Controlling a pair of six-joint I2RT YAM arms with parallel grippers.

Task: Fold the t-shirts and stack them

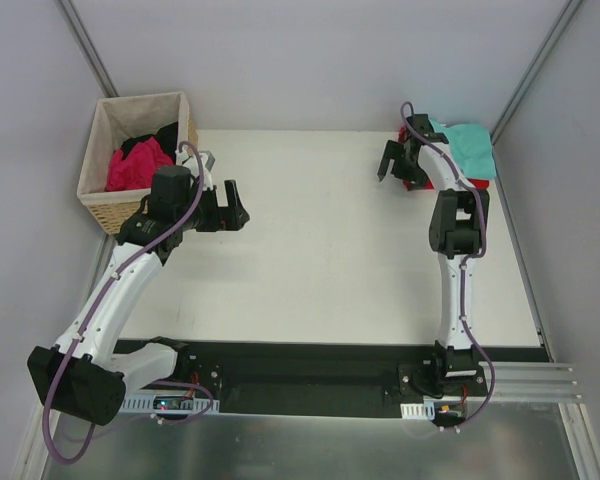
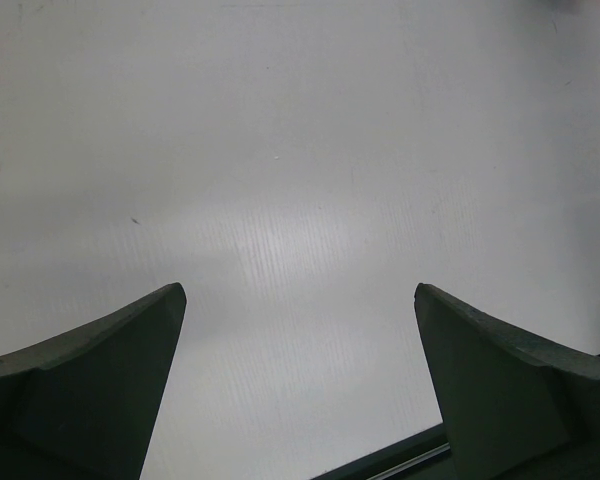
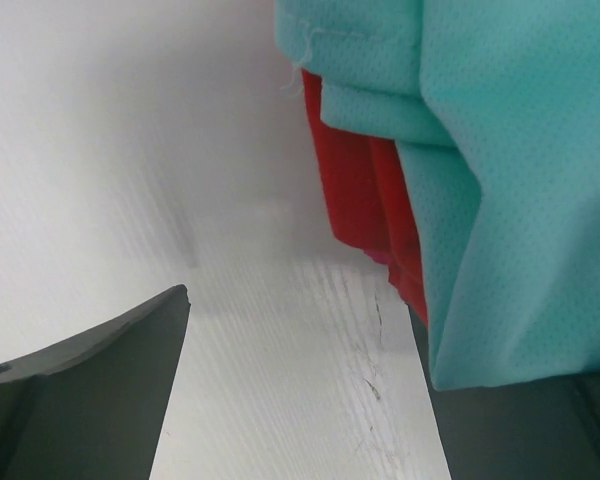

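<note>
Lying atop red t-shirt (image 3: 358, 190), teal t-shirt (image 3: 510, 150) shows stitched hem; right hand (image 3: 300, 310), left hand (image 2: 298, 290) spread empty.

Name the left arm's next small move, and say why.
Probably swing the left gripper over the woven wicker basket toward the crumpled magenta-pink t-shirt: its jaws are open over the white table, holding nothing, and that shirt lies unfolded.

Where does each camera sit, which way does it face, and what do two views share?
Top external: above and behind, looking down on white table, left arm, right arm, woven wicker basket.
Left wrist: at left gripper, facing bare table; open dark fingers show.
Right wrist: at right gripper, facing teal t-shirt over red t-shirt; fingers show.
Shared: teal t-shirt, top and right wrist.
</note>
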